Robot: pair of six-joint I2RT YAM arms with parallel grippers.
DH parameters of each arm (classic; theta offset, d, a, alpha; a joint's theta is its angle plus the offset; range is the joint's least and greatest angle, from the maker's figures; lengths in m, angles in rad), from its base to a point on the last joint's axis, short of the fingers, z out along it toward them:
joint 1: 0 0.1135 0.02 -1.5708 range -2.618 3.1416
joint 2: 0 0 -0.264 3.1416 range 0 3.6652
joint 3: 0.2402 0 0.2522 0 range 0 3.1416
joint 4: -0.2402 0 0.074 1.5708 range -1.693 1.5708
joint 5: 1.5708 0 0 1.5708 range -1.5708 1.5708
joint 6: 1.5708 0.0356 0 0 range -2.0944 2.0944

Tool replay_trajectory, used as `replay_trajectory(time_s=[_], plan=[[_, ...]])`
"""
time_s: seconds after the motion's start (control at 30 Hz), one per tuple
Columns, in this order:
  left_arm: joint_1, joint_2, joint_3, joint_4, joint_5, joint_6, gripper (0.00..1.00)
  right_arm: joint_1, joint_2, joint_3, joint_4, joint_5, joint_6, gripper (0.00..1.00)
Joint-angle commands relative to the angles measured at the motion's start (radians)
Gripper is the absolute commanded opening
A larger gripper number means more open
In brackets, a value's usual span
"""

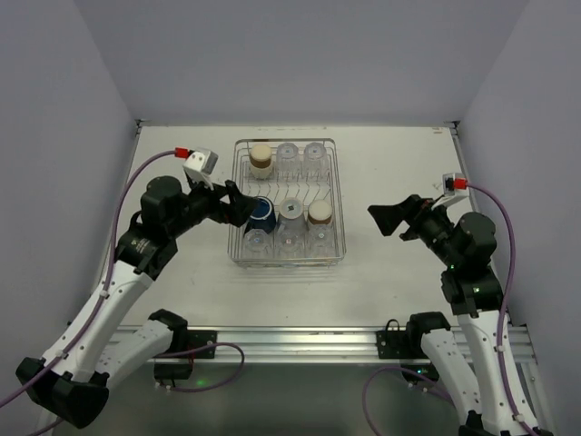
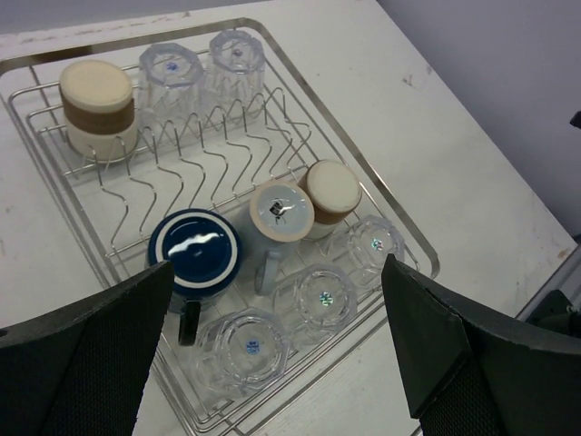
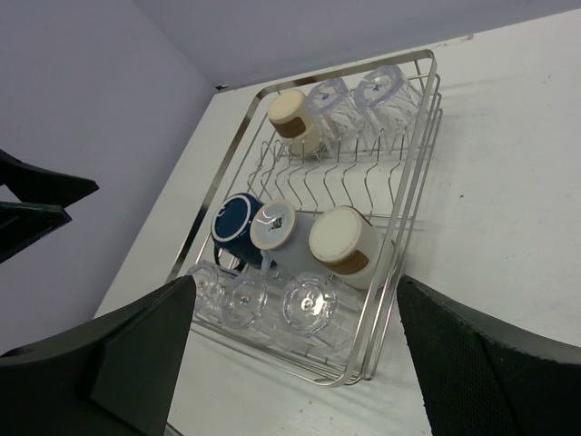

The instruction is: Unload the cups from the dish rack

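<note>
Left end effector (image 1: 238, 205) wide open, empty, beside dark blue mug (image 1: 261, 213); right end effector (image 1: 386, 221) wide open, empty.

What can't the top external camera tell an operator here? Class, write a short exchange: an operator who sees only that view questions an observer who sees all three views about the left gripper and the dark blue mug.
Operator: Is the left gripper open at the dish rack?
Observer: Yes. The left wrist view shows its fingers spread wide, with nothing held.
Operator: Does the dark blue mug have a handle?
Observer: Yes. A dark handle sticks out of its side, toward the clear tumbler beside it.
</note>
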Motion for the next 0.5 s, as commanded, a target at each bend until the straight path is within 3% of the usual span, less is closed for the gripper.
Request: replay_trajectory(time_s=[0.0,0.3,0.47], plan=[[-0.003,0.026,0.022,0.076,0.143,-0.024,1.00,0.006,-0.011,-0.007,0.005,-0.018,-0.004,0.94],[-0.024,0.098,0.023,0.163,0.278,-0.087,1.00,0.013,-0.025,-0.014,0.005,-0.012,0.010,0.91],[-0.196,0.170,0.058,0.136,0.086,-0.045,0.96,0.018,-0.025,-0.037,0.010,-0.009,0.015,0.89]])
